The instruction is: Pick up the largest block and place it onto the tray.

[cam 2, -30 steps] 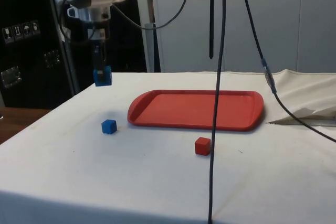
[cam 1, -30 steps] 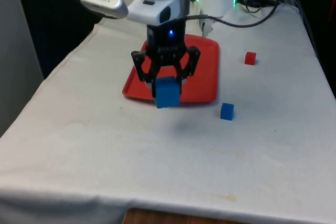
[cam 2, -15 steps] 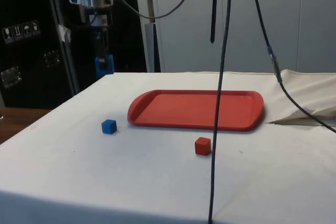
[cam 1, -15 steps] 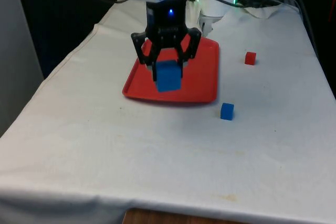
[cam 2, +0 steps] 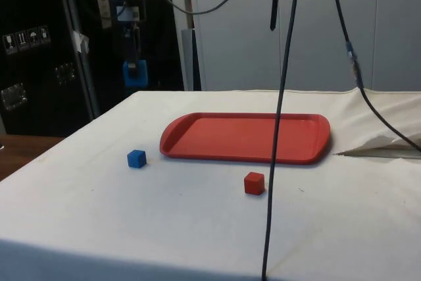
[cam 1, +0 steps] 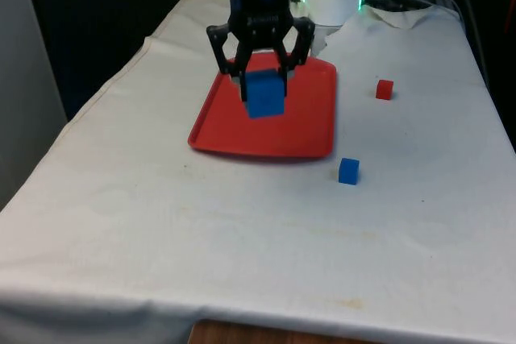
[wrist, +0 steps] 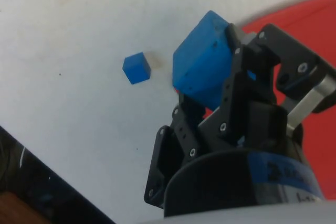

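Observation:
My gripper (cam 1: 263, 90) is shut on the large blue block (cam 1: 264, 94), which hangs well above the table. In the front view the block lines up with the red tray (cam 1: 310, 130). From the side, the gripper (cam 2: 135, 70) and block (cam 2: 135, 74) are still out past the near-end rim of the tray (cam 2: 247, 137). The wrist view has the block (wrist: 202, 66) clamped between the black fingers (wrist: 247, 77), with the tray (wrist: 310, 30) beside it.
A small blue cube (cam 1: 348, 171) lies on the cloth near the tray's corner, also seen as the small blue cube (cam 2: 136, 158) (wrist: 136, 68). A small red cube (cam 1: 384, 89) (cam 2: 254, 183) sits toward the front view's right. Black cables (cam 2: 279, 116) hang across the side view.
The gripper has risen and carried the large blue block away from the front camera, toward the tray. The small cubes have not moved.

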`<state>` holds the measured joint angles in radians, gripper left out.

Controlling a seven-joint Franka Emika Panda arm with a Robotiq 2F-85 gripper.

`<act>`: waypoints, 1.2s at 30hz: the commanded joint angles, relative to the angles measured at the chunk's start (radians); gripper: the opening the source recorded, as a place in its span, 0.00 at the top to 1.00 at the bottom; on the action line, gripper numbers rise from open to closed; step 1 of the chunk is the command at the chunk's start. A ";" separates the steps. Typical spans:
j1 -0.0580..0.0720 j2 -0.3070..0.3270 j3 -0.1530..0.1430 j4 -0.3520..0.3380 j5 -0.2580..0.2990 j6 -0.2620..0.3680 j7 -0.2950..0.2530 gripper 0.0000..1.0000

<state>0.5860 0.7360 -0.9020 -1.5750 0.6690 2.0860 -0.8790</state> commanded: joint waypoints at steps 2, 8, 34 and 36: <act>0.025 -0.028 -0.015 -0.039 -0.017 0.012 0.008 1.00; 0.043 -0.068 -0.015 -0.076 -0.041 0.015 0.026 1.00; 0.077 -0.139 -0.019 -0.202 -0.063 0.032 -0.006 1.00; 0.080 -0.142 -0.020 -0.209 -0.063 0.032 -0.006 1.00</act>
<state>0.6360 0.6250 -0.9020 -1.7310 0.6200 2.0890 -0.8780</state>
